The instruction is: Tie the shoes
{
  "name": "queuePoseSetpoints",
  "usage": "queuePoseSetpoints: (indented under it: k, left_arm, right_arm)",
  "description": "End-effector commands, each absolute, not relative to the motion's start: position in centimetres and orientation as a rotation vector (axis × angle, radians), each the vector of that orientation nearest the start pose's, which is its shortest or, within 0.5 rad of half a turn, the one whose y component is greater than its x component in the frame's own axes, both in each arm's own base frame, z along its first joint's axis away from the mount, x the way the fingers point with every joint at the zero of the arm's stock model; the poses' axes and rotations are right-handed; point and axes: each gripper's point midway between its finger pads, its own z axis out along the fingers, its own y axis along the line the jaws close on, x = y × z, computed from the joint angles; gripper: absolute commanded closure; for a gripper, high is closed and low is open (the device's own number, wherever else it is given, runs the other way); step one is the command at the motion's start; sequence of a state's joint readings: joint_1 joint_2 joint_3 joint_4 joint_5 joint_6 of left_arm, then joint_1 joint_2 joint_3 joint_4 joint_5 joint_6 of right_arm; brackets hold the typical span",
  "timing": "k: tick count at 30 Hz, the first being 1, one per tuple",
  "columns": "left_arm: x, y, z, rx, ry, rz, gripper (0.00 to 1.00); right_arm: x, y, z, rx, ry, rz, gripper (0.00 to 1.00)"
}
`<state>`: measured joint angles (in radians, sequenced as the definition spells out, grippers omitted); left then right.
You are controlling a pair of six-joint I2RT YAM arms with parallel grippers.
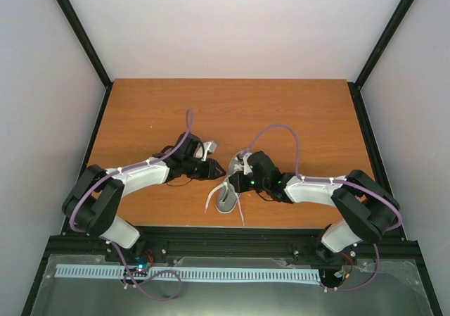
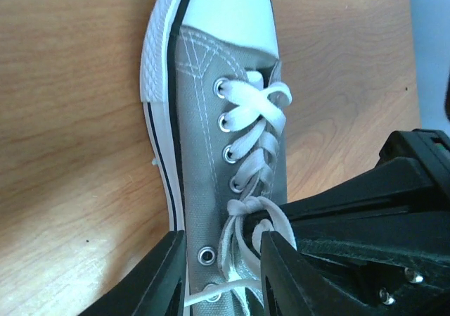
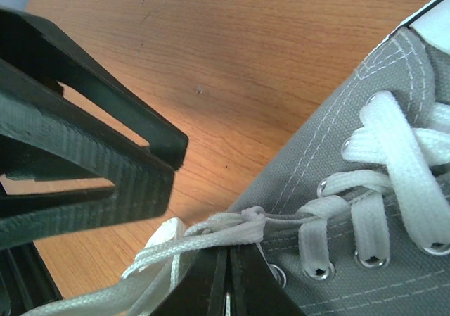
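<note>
One small grey canvas sneaker with white sole and toe cap (image 1: pixel 226 202) is laid on the orange-brown wooden bench (image 1: pixel 295 105), lower centre of the top view. Its white laces (image 2: pixel 256 112) are threaded.

Two pincers are counted:
- The left pincer (image 2: pixel 221 281) is released and straddles loose lace strands.
- The right pincer (image 3: pixel 226 288) is clenched at the half-knot; a pinched lace cannot be confirmed.

The heel is cut off in the wrist views. White walls (image 1: pixel 232 20) enclose the bench.

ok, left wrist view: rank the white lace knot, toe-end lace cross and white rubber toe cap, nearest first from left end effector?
1. White lace knot, just ahead of the left end effector, low in frame.
2. Toe-end lace cross, mid-frame.
3. White rubber toe cap, top of frame.
</note>
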<state>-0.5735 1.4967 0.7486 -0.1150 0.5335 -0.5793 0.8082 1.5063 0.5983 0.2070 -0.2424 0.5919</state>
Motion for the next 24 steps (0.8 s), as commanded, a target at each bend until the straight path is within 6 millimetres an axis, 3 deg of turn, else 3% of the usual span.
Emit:
queuePoseSetpoints:
  k: [1,24]
  left_arm:
    - [26.0,-28.3,9.5,0.306,2.589,-1.223,0.68]
    - [25.5,-29.6,9.6,0.349,2.57,-1.351,0.68]
  right_arm:
    - [23.4,30.2,6.2,-0.395,2.425,0.933,0.97]
    - [23.3,30.3,6.1,-0.398,2.43,0.94,0.97]
